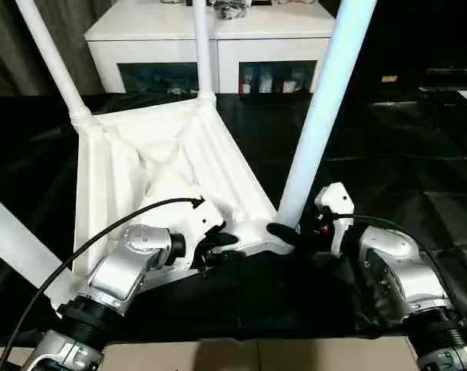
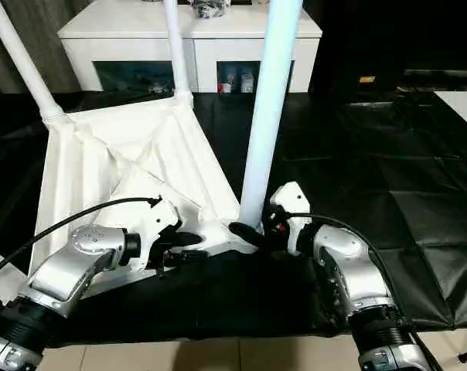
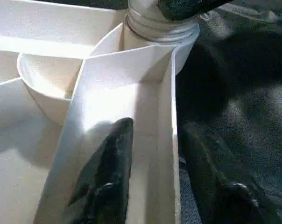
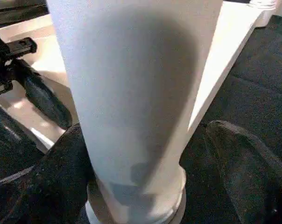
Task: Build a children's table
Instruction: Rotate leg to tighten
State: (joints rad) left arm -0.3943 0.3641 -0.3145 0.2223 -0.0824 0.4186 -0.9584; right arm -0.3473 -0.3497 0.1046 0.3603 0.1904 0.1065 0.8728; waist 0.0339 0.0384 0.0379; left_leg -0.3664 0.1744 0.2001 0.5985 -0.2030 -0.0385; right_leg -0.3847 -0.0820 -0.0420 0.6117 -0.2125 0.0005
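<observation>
White leg (image 1: 318, 116) stands in tabletop (image 1: 102, 170) socket; right gripper (image 4: 145, 154) brackets it loosely, left gripper (image 3: 152, 182) straddles the rim, unclamped; leg could tilt out.

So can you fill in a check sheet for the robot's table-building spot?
Surface: black sheet on a table.
Job's things: tabletop upside down, ribs up; legs stand in its corners, including the near leg.
Clutter: nothing seen.
Grippers: left pincer straddles the tabletop's edge wall; right pincer has a finger each side of the near leg's base.
Cables: black cable over the left arm.
Surroundings: white cabinet with glass doors behind.
</observation>
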